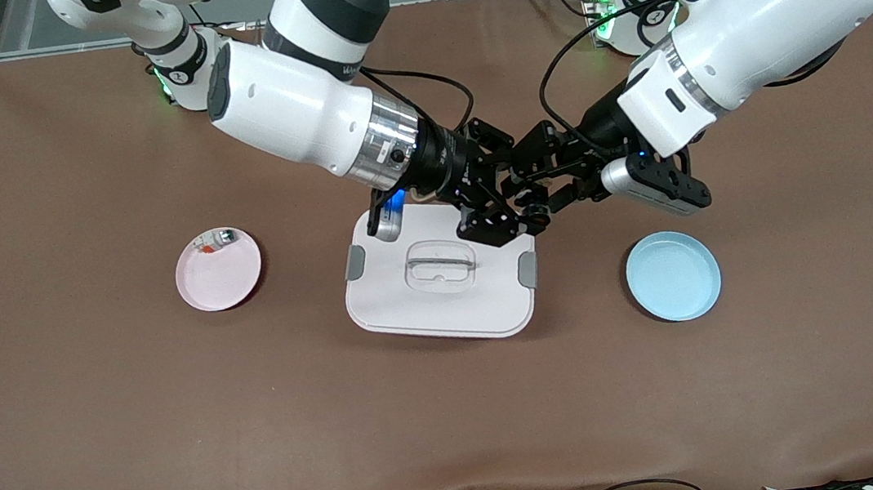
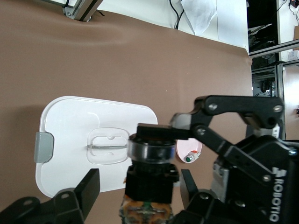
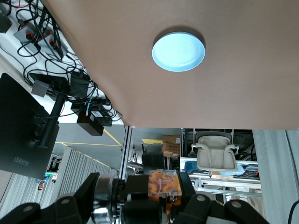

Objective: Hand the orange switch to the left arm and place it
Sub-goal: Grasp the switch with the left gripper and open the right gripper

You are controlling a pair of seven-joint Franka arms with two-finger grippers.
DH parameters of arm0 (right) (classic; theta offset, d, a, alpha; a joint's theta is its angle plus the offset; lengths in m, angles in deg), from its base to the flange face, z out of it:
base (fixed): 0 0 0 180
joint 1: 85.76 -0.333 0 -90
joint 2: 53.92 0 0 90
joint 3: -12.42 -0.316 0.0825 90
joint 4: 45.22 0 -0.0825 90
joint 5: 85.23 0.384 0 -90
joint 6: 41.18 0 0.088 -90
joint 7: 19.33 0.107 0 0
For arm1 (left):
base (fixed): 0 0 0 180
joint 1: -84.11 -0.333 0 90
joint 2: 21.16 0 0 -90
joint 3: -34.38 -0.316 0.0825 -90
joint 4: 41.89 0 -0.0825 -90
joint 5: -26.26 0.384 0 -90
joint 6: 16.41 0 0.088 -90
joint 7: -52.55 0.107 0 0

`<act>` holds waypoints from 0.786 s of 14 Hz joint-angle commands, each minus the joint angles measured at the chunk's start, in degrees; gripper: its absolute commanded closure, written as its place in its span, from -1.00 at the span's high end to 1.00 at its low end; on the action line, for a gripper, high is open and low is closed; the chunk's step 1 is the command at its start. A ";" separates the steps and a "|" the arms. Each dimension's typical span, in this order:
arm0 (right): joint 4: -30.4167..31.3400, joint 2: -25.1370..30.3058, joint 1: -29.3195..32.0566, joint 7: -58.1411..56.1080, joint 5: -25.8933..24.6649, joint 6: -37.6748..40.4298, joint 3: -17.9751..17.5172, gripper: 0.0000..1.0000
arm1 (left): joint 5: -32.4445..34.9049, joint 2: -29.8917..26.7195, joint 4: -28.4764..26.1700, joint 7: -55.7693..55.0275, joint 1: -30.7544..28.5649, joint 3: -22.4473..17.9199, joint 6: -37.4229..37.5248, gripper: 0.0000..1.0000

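Above the white box [image 1: 442,294], the right gripper [image 1: 519,215] clamps the orange switch [image 3: 163,184]. The left gripper [image 2: 140,189] brackets the switch, fingers [image 2: 88,186] apart on either side, not touching.

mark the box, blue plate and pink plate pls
box [image 1: 443,302], front view, bare lid surface.
blue plate [image 1: 673,276], front view, bare centre.
pink plate [image 1: 220,278], front view, bare centre.

Over the white box [image 1: 441,285] lid's edge toward the robots' bases, the right tool [image 1: 511,216] and left tool [image 1: 538,199] meet. A pink plate [image 1: 219,274] and a blue plate [image 1: 673,277] flank the box on the brown desk [image 1: 94,415].
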 commanded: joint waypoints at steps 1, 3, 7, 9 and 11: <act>-2.59 -1.32 0.36 0.95 1.13 0.34 0.07 -1.00 | 0.94 -0.12 0.12 0.30 -0.05 0.05 0.75 0.36; -2.59 -1.32 0.27 0.95 1.13 0.43 0.07 -1.00 | 0.94 -0.38 0.21 -0.05 -0.05 0.05 1.10 -0.12; -2.59 -1.41 0.27 0.95 1.04 0.34 0.07 -1.00 | 0.94 -0.65 0.30 -0.14 -0.23 0.05 2.24 -0.85; -2.50 -1.32 0.18 1.04 0.87 0.95 0.42 0.98 | 0.94 -0.82 0.30 0.39 -0.32 0.05 2.33 -1.00; -2.50 -1.24 0.53 0.69 0.69 2.10 0.60 1.00 | 0.94 -0.82 0.30 0.48 -0.40 -0.04 2.33 -1.00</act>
